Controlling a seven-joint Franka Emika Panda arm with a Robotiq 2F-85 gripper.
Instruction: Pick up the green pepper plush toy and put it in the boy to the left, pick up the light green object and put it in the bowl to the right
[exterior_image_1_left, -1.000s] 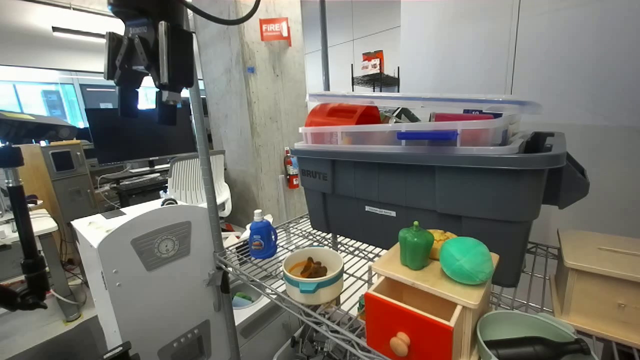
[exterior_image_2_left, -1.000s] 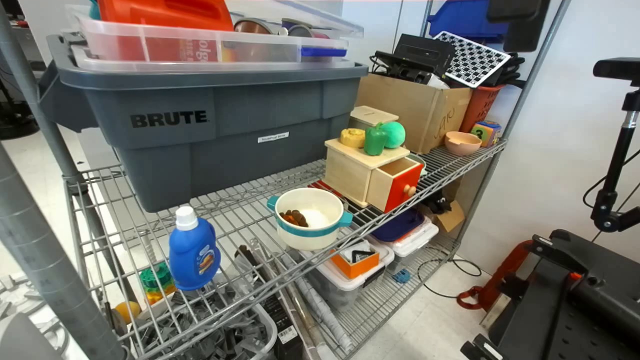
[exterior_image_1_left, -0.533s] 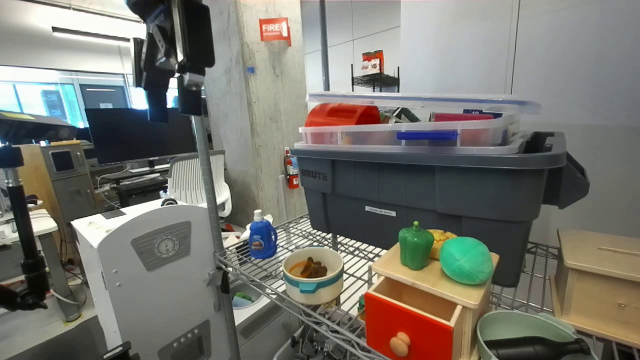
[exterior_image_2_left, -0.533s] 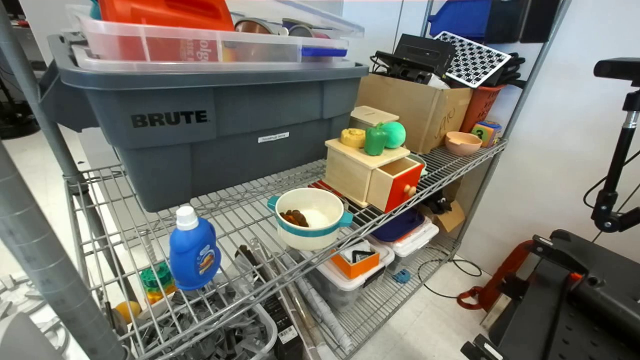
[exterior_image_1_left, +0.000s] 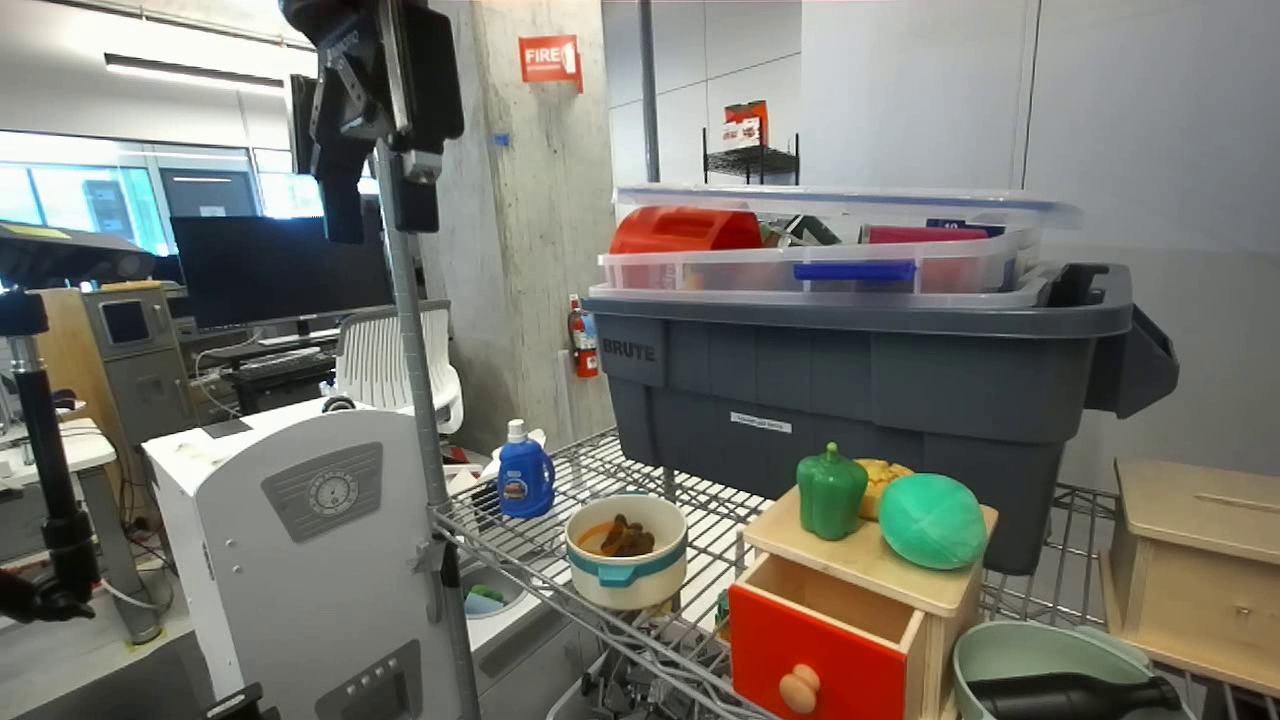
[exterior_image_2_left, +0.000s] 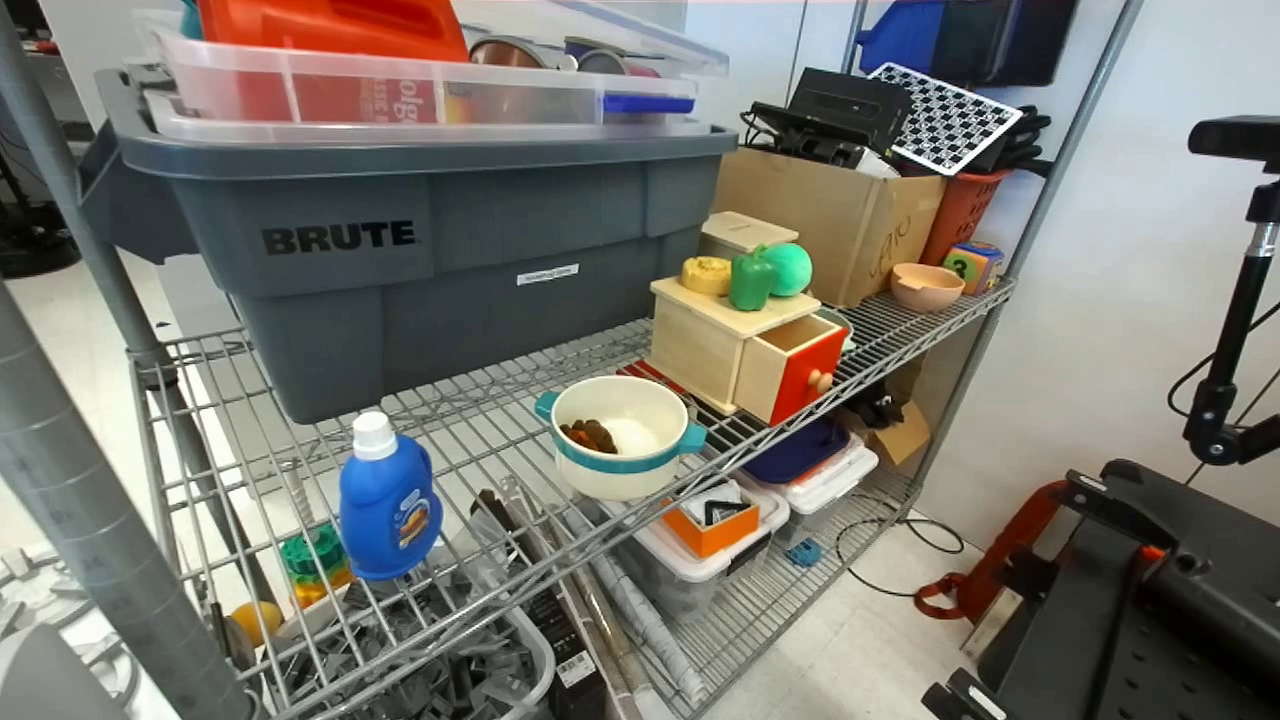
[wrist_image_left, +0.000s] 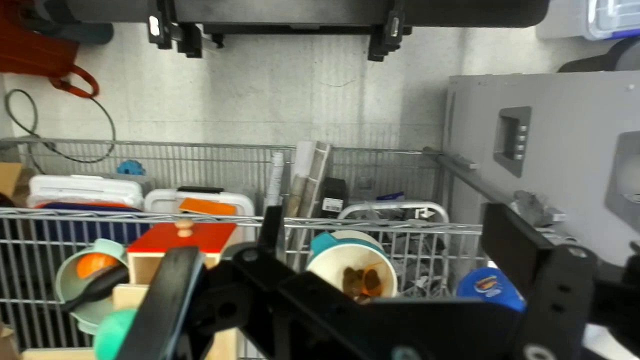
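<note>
The green pepper plush toy stands upright on top of a small wooden drawer box, in both exterior views. Close beside it rests the light green object, smooth and rounded, partly visible in the wrist view. To the left is a white bowl with a teal band, holding brown and orange pieces. The bowl to the right, grey-green, holds a black bottle-shaped item. High above the shelf, away from both toys, my gripper hangs open with nothing between its fingers. The pepper is hidden in the wrist view.
A yellow toy shares the top of the wooden box, whose red-fronted drawer is pulled out. A blue detergent bottle stands left of the white bowl. Behind them is a large grey bin. A metal post rises at the shelf's corner.
In an exterior view my gripper has moved to the right and turned slightly, staying open. The toys, bowls and drawer box have not moved.
</note>
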